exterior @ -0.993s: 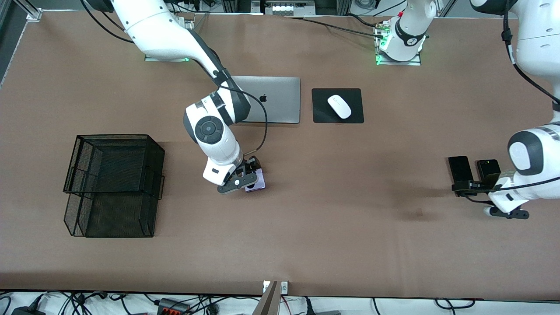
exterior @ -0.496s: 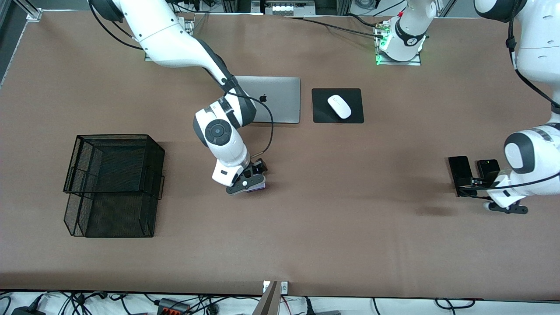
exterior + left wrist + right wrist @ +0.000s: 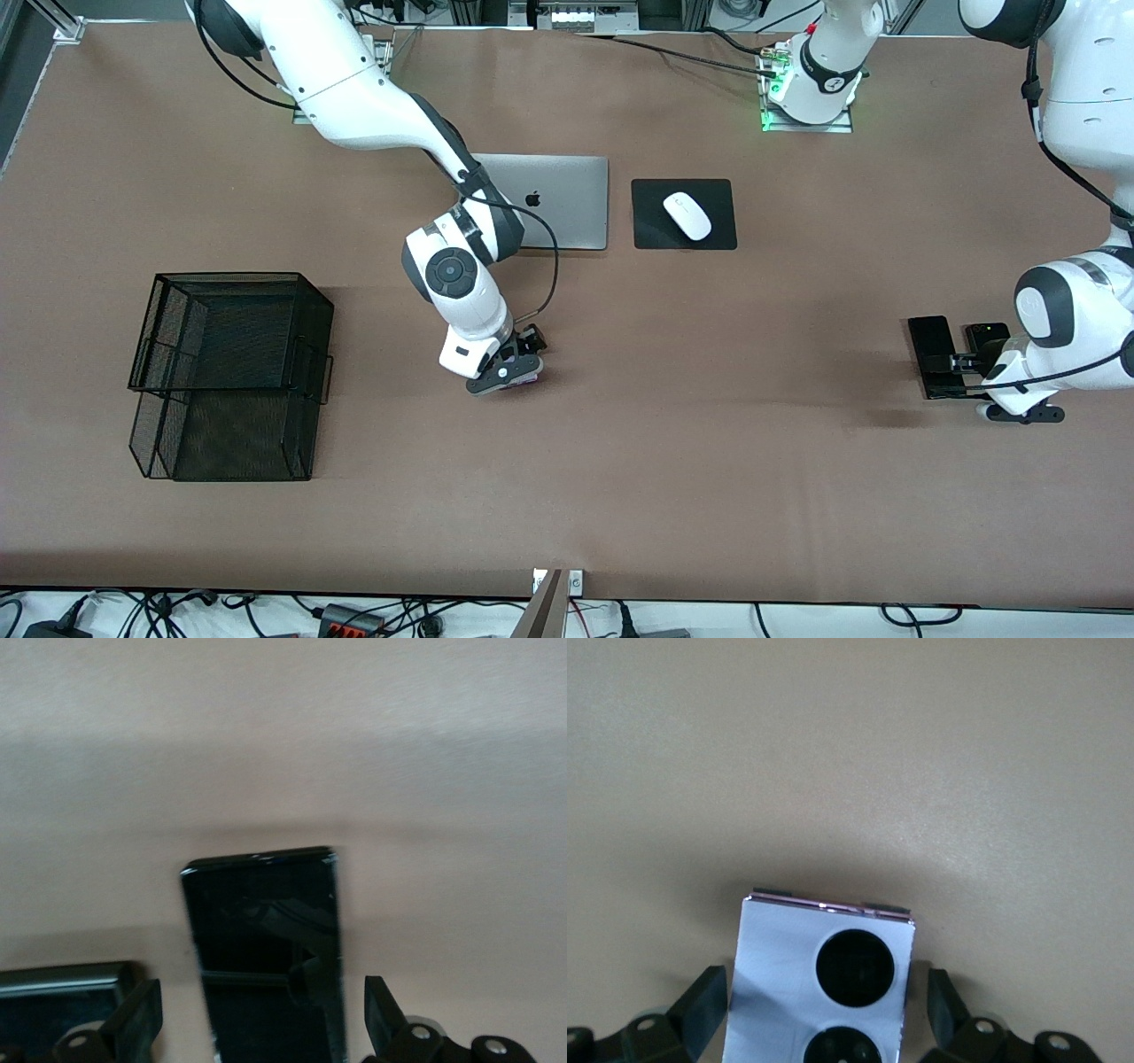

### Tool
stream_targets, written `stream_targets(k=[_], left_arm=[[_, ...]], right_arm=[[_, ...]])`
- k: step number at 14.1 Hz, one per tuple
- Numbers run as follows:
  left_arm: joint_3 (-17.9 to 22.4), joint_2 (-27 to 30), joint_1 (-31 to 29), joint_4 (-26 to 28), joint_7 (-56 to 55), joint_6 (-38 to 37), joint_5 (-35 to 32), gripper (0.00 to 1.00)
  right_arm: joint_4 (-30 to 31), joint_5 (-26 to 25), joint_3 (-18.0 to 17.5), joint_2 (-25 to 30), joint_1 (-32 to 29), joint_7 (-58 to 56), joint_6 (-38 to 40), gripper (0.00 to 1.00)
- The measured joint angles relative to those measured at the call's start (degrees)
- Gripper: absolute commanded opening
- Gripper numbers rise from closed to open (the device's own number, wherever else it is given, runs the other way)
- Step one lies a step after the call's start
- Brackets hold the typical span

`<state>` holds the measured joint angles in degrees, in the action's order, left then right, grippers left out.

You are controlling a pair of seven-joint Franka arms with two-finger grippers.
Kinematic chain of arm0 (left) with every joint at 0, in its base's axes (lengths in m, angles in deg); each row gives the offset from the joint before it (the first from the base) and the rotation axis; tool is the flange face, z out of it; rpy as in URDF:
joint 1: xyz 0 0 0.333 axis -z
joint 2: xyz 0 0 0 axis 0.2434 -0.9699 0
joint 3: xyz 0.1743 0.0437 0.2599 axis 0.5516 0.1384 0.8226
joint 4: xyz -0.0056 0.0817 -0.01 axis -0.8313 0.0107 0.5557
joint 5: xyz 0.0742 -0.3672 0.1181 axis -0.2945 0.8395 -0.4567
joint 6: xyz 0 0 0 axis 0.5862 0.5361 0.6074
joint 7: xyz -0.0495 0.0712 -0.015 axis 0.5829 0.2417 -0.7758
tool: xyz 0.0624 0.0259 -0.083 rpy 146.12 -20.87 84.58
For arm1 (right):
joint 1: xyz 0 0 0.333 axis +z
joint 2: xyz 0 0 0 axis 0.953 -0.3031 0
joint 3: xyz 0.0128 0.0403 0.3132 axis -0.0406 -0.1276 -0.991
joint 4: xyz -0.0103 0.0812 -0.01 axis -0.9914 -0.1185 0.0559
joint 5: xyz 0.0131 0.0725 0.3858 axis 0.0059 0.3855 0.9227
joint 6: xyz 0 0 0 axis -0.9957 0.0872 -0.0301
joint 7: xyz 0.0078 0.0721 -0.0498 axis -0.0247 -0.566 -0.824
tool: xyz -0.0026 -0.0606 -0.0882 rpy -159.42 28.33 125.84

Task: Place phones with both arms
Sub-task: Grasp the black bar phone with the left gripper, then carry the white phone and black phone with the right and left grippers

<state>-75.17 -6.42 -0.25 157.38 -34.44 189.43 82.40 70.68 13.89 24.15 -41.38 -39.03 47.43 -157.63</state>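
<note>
Lilac phone (image 3: pixel 824 979) lies flat on the table (image 3: pixel 673 443), between the spread fingers (image 3: pixel 700 1001) of the right gripper (image 3: pixel 505 372), which has come down low around it; its two black circles face up. In the right wrist view a gap shows between each finger and the phone's sides, so the jaws stand wide open and have hold of nothing. In the front view only a sliver of lilac shows under that gripper.

Slab phone (image 3: pixel 266 948) lies flat between the spread fingers (image 3: pixel 133 1019) of the left gripper (image 3: pixel 1019 409), low at the left arm's end of the table. A gap shows on each side, so this gripper too is wide open and grips nothing. The black flip phone (image 3: pixel 986 336) lies just beside the slab, outside one finger of the left gripper, toward the left arm's end; the arm's wrist covers part of it.

From the right gripper, the mesh basket (image 3: pixel 230 372) stands well apart toward the right arm's end. The laptop (image 3: pixel 567 204) and the mouse (image 3: pixel 687 215) on its pad (image 3: pixel 651 232) lie farther from the front camera than the right gripper
</note>
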Motion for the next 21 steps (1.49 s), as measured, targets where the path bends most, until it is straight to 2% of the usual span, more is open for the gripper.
stream_targets(k=[3, 12, 13, 14, 15, 16, 18, 19, 21], left_arm=[[1.2, -0.1, 0.9, 0.5, -0.9, 0.0, 0.3, 1.0], [1.4, -1.8, 1.2, 1.1, -1.7, 0.0, 2.0, 1.0], [1.4, -2.0, 1.3, 1.1, -1.7, 0.0, 2.1, 1.0], [1.4, -2.1, 1.3, 1.1, -1.7, 0.0, 2.1, 1.0], [1.4, -2.2, 1.3, 1.1, -1.7, 0.0, 2.2, 1.0], [1.4, -2.2, 1.3, 1.1, -1.7, 0.0, 2.2, 0.84], [1.5, -2.2, 1.3, 1.1, -1.7, 0.0, 2.2, 0.57], [1.6, -2.1, 1.3, 1.0, -1.7, -0.1, 2.2, 0.48], [1.6, -1.9, 1.5, 1.0, -1.8, -1.3, 2.5, 0.38]], right_arm=[[0.0, 0.0, 0.0, -0.1, 0.0, 0.1, -0.7, 1.0], [0.0, 0.0, 0.0, -1.0, 0.0, 1.4, -2.6, 1.0], [0.0, 0.0, 0.0, -1.0, 0.0, 1.4, -2.6, 0.93], [0.0, 0.0, 0.0, -1.0, 0.0, 1.4, -2.6, 0.74], [-0.1, 0.0, 0.0, -1.0, 0.0, 1.4, -2.6, 0.44], [-0.2, 0.0, 0.0, -1.0, 0.0, 1.4, -2.6, 0.34], [-0.6, -0.1, 0.0, -0.9, 0.1, 1.4, -2.5, 0.32], [-0.7, -0.1, 0.0, -0.9, 0.1, 1.4, -2.4, 0.32], [-1.5, -0.1, 0.3, -0.5, 0.0, 1.4, 0.4, 0.32]])
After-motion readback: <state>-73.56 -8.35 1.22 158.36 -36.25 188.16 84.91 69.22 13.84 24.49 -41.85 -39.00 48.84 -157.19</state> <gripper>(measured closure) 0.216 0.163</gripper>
